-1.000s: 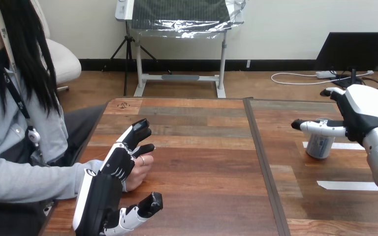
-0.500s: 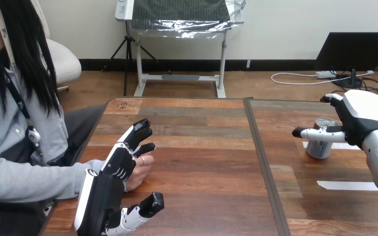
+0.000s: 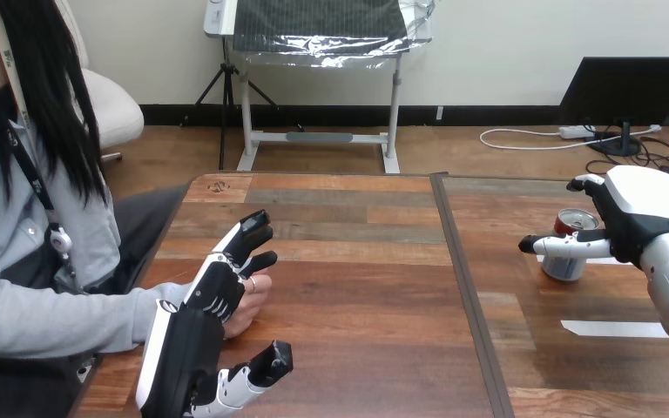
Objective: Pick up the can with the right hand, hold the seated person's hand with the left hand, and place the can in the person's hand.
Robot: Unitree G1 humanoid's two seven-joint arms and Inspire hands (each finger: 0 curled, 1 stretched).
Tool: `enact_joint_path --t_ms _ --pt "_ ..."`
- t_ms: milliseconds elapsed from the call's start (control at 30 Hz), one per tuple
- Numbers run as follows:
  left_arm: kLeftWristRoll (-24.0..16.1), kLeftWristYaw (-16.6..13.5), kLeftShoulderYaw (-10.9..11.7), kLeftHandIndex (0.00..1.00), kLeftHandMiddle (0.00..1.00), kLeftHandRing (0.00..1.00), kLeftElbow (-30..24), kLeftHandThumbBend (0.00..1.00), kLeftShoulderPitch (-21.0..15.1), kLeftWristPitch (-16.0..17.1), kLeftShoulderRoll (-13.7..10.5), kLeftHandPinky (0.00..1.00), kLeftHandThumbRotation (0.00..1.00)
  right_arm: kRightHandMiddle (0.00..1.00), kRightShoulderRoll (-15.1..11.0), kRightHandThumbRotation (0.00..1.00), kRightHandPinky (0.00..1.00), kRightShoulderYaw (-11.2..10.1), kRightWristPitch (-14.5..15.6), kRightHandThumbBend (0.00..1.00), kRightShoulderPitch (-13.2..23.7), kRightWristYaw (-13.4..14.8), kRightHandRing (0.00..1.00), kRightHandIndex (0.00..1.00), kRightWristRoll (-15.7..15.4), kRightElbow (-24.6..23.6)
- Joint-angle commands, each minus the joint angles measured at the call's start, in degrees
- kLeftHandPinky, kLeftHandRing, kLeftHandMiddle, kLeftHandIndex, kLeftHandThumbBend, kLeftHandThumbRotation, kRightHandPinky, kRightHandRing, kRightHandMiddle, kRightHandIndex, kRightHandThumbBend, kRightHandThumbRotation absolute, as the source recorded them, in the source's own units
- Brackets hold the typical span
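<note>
Wooden tabletop (image 3: pixel 357 261) is split by a dark seam (image 3: pixel 464 287) running from far edge to near edge, and everything sorts by that line. Right of the seam, fairly near it, the can (image 3: pixel 563 265) stands upright on the boards, in the same spot as a second ago. The right hand (image 3: pixel 640 218) is spread wide around it, farther from the seam than the can: the thumb (image 3: pixel 566 246) stretches straight across the can's front and past its seam-side edge, while a fingertip shows beyond the can's top. Whether any of it presses the can cannot be told. Over the last second this hand has sunk and drawn slightly away from the seam, so the thumb now crosses lower on the can and the can's lid, covered before, is bared. Two strips of white tape (image 3: pixel 614 328) lie right of the seam, one under the thumb by the can, one nearer the robot. Well left of the seam, the left hand (image 3: pixel 193 335) is held open, straight fingers laid over the person's hand (image 3: pixel 248 302), thumb apart below it; it has hardly moved.
</note>
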State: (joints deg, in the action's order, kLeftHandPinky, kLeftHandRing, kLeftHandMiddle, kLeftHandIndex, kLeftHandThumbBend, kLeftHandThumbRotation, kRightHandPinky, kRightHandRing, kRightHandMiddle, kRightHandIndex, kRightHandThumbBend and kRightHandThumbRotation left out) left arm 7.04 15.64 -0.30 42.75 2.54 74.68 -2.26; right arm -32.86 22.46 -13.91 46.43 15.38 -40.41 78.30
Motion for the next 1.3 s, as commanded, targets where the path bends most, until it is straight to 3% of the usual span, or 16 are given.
enact_joint_path --t_ms 0,700,1000,1267 --pt "0.4 0.1 -0.6 0.87 0.91 0.9 -1.5 1.0 -1.6 1.4 -0.1 0.82 0.68 0.87 0.9 0.74 0.82 0.6 0.1 0.94 4.6 0.2 0.87 0.86 -0.3 0.1" --pt "0.4 -0.5 -1.0 0.86 0.9 0.89 -2.1 1.0 -1.0 1.1 0.2 0.81 0.69 0.86 1.4 0.7 0.81 1.7 0.2 0.9 3.6 -1.0 0.86 0.86 -0.5 0.3" --pt "0.1 -0.7 -0.9 0.86 0.9 0.89 -2.1 1.0 -0.9 1.3 0.3 0.8 0.68 0.85 1.5 0.75 0.81 2.4 0.4 0.96 3.0 -1.4 0.86 0.85 -0.8 0.4" --pt "-0.1 -0.8 -0.8 0.87 0.91 0.89 -1.9 1.0 -0.9 1.5 0.4 0.81 0.69 0.85 1.6 0.74 0.82 2.2 0.0 0.93 2.5 -2.0 0.86 0.85 -0.3 0.3"
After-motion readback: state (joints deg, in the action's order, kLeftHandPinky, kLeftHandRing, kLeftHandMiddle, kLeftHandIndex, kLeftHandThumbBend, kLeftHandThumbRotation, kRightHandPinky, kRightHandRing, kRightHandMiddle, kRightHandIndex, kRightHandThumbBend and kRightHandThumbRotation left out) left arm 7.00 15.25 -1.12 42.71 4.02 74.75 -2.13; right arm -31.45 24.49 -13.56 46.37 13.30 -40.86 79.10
